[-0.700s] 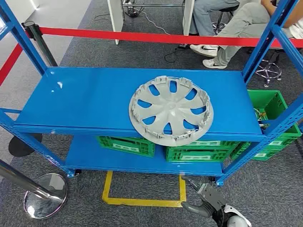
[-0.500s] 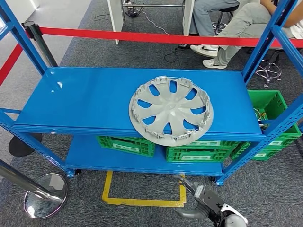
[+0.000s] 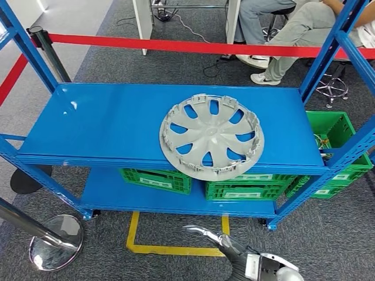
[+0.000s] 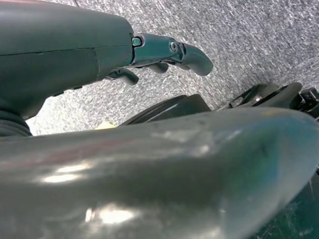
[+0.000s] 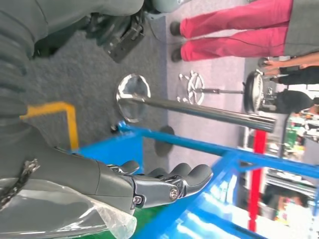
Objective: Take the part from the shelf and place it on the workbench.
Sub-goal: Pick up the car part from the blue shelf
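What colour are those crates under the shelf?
The crates are green, clearest in the head view.

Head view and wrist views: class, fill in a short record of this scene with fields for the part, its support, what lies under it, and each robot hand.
part: grey wheel cover, lying flat
support: top level of blue shelf, cover near its front edge
below: green crates on lower level
right robot hand: low over the floor, fingers straight, holding nothing
left robot hand: over grey carpet, holding nothing
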